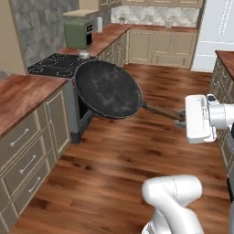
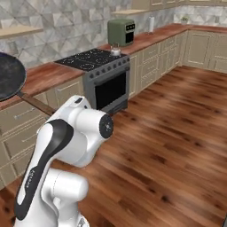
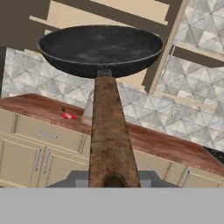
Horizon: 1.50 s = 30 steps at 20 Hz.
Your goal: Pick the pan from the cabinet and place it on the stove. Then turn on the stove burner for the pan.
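Note:
The pan (image 1: 107, 89) is a round black pan with a worn grey inside. It hangs tilted in the air over the wood floor, in front of the stove (image 1: 52, 64). My gripper (image 1: 180, 119) is shut on the end of its long brown handle (image 1: 162, 112). From the hand, the handle (image 3: 109, 135) runs up to the pan (image 3: 100, 46), with an open beige wall cabinet (image 3: 131, 6) behind it. In the right base view the pan (image 2: 9, 75) sits at the far left edge, well left of the black stove (image 2: 93, 60).
A green appliance (image 1: 78, 33) stands on the wooden counter beyond the stove, and a small metal pot (image 1: 84, 54) sits on the stove's back corner. A counter (image 1: 18, 96) with drawers lies left of the stove. A small red object (image 3: 67, 116) rests on the counter.

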### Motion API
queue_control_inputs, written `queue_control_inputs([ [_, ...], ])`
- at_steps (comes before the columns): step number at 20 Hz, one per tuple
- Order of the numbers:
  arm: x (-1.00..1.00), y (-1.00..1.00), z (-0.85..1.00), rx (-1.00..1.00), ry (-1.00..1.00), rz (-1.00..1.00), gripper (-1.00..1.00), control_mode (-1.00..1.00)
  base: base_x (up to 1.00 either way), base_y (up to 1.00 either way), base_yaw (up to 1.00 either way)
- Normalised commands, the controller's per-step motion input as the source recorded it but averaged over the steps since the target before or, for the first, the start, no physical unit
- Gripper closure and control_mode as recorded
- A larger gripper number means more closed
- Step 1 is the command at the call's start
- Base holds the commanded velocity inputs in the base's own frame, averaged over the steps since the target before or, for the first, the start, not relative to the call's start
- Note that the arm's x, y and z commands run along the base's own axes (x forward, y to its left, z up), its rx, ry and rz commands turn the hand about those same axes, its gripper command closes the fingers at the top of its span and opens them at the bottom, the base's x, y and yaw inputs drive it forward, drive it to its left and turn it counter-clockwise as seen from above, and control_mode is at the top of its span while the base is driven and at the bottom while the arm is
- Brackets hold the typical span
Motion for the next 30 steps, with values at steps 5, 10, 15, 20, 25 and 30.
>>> queue_control_inputs([
  [5,0.00,0.00,0.00,0.00,0.00,0.00,1.00,1.00,0.57,0.11,-0.35],
  [10,0.00,0.00,0.00,0.00,0.00,0.00,1.00,1.00,0.75,0.55,-0.31],
  [15,0.00,0.00,0.00,0.00,0.00,0.00,1.00,1.00,0.77,0.69,-0.29],
  [20,0.00,0.00,0.00,0.00,0.00,0.00,1.00,1.00,0.93,0.16,-0.17],
  [25,0.00,0.00,0.00,0.00,0.00,0.00,1.00,1.00,1.00,0.00,0.00],
  [30,0.00,0.00,0.00,0.00,0.00,0.00,1.00,1.00,0.98,0.19,0.05],
])
